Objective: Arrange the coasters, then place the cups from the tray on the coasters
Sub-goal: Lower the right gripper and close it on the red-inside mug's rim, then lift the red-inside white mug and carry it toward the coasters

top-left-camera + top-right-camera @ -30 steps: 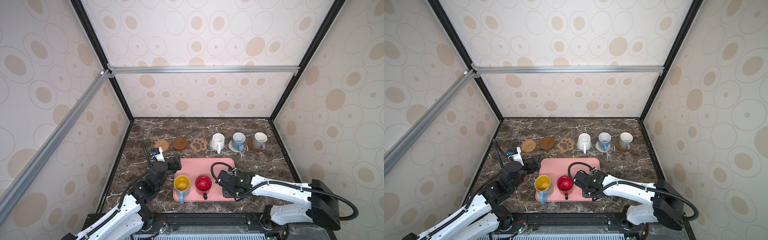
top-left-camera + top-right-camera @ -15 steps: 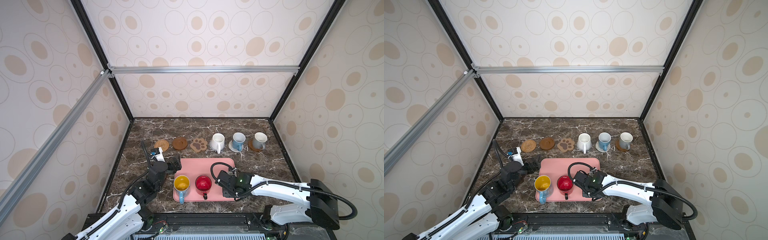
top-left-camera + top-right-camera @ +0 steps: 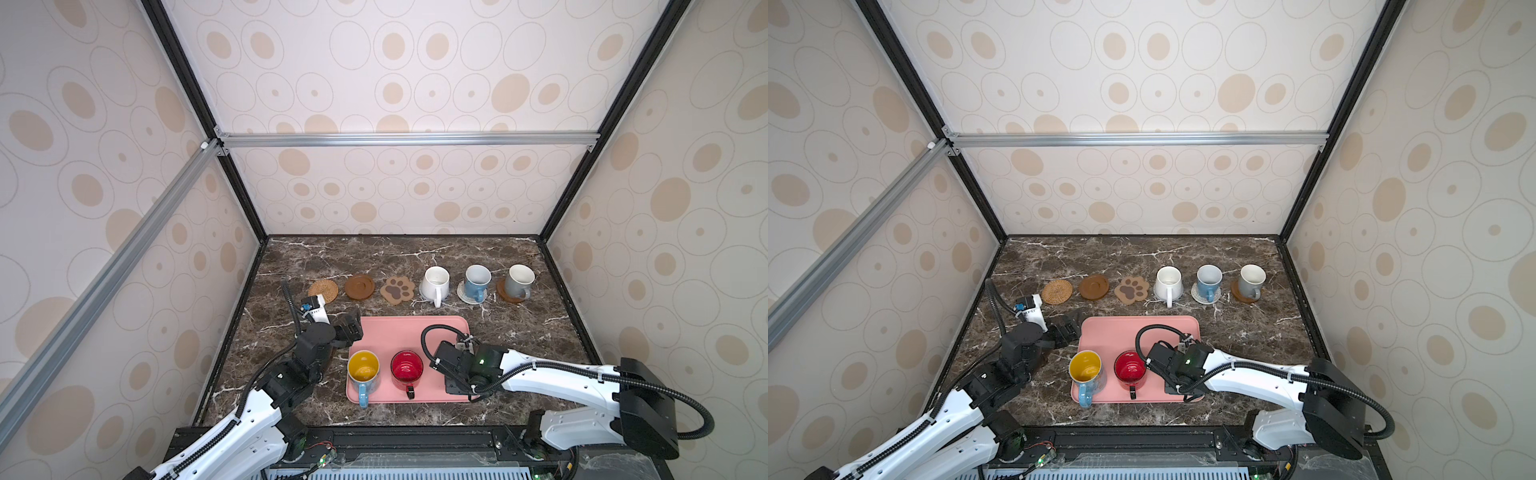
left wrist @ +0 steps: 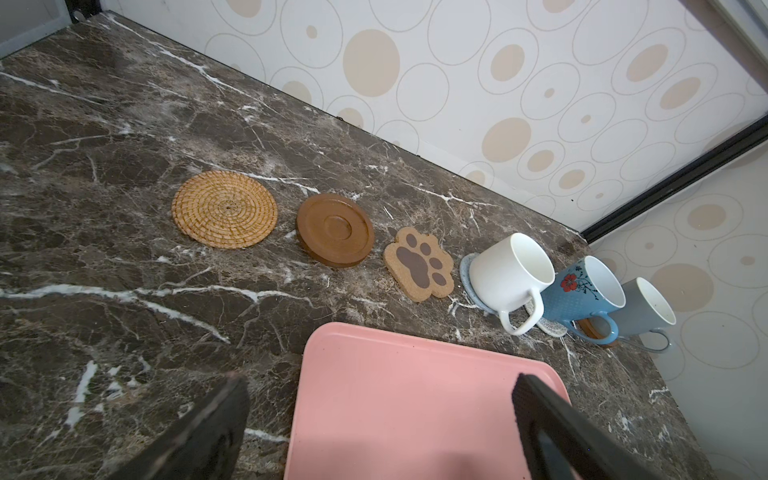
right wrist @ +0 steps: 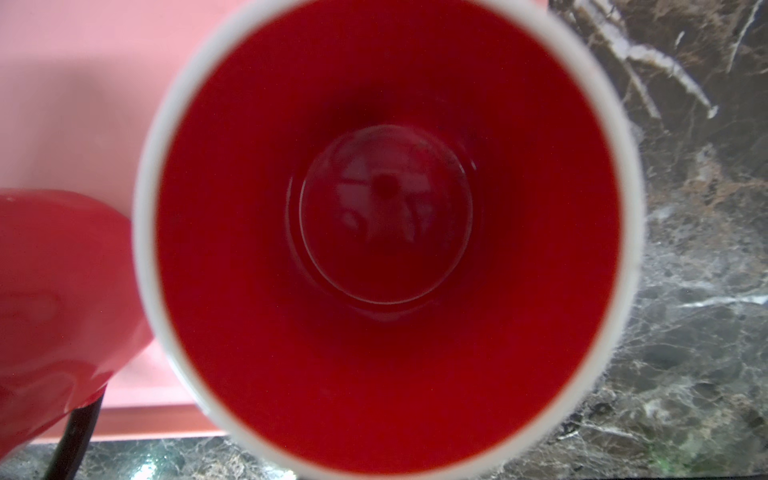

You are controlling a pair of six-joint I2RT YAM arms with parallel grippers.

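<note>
Tray [image 3: 399, 332] — blue cup [image 3: 363, 372], red cup [image 3: 406, 368], red-lined white cup [image 5: 386, 249]

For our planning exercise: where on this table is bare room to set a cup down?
Free: the far half of the pink rectangular tray; marble tabletop behind the coaster row and right of the tray. Crowded: the tray's near edge, with the yellow-lined blue mug, red black-handled mug and red-lined white mug.

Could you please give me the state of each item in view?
Rattan coaster: bare.
Wooden coaster: bare.
Paw coaster: bare.
White cup: on blue-grey coaster.
Light blue cup: on cream coaster.
Grey cup: on other wooden coaster.
Yellow-lined cup: upright on tray.
Red cup: upright on tray.
Red-lined white cup: under right claw.
Left claw: open.
Right claw: shut.
</note>
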